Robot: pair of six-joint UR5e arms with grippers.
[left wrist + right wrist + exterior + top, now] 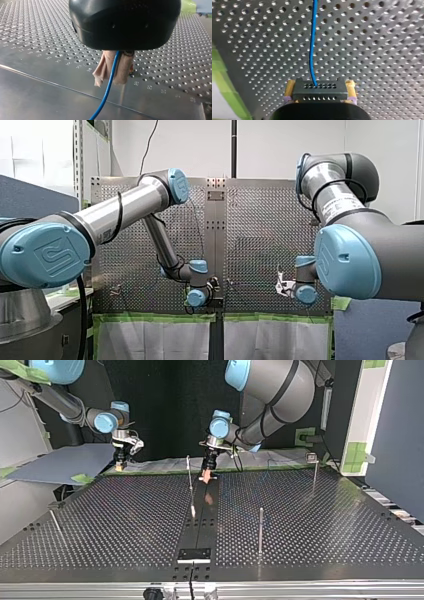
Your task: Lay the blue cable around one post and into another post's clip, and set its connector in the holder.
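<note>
bimanual cable-routing rig, four views. left wrist view: my left gripper [115, 75] is clenched on the blue cable [107, 91], which is pinched between its beige pads [102, 67] and runs out from under the black gripper body, over the smooth central strip of the perforated desk [37, 37]. right wrist view: my right gripper [320, 88] grasps the connector [322, 95], a dark block with two rows of small holes, held between yellow pads [289, 90]; the cable leaves the block's upper face and runs straight ahead of the gripper, above the perforated surface. top view: my left gripper stands low over the far end of the central strip, its tip close to the surface, while my right gripper hangs at the far edge of the desk towards the view's left, well apart from the left one. a thin post [189, 477] stands just beside my left gripper, a second post [260, 530] stands nearer the camera at the view's right, and a third post [314, 472] with a small fitting at its top stands near the far right corner. a dark rectangular plate [194, 554] lies on the strip at the near edge. the cable cannot be traced in this view.
</note>
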